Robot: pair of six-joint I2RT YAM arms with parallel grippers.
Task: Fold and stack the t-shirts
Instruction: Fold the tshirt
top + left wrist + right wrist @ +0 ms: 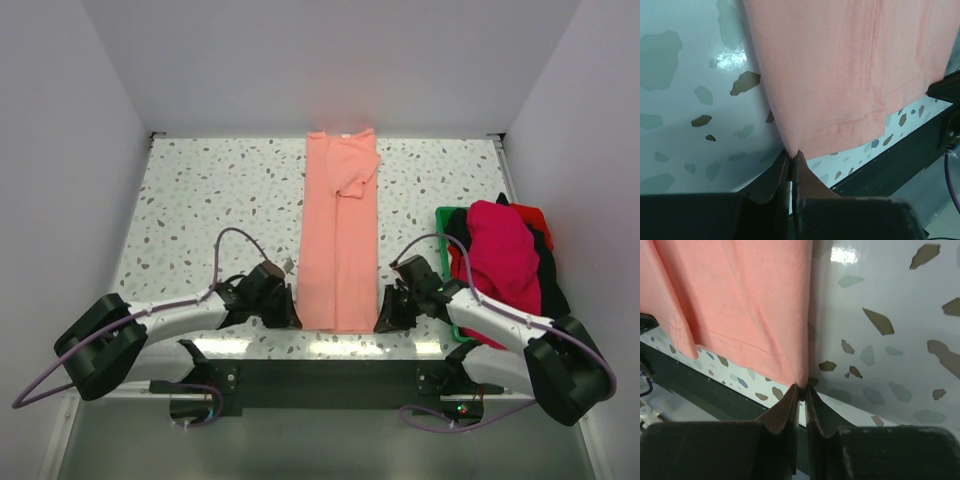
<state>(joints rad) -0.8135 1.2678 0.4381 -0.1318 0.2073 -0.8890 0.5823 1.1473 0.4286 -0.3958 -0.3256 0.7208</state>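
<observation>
- The left hand (292, 318) (792, 156) sits low over the white speckled stone-pattern tabletop (200, 200). Its jaws are pinched narrow on the near left hem corner of the pink shirt.
- The plain salmon-pink cloth t-shirt (338, 250) (850, 65) (740, 300) lies at the middle of the tabletop. It is folded into a long narrow strip running from the far edge to the near edge, with a sleeve turned over at the far end and the stitched hem nearest the arms.
- The right hand (386, 322) (803, 389) is squeezed tight on the near right hem corner of the same shirt.
- A green plastic tray (442, 213) at the right edge holds a loose heap. A magenta cloth t-shirt (503, 255) is on top, with a red cloth t-shirt (535, 214) and a black cloth t-shirt (549, 278) beneath and around it.
</observation>
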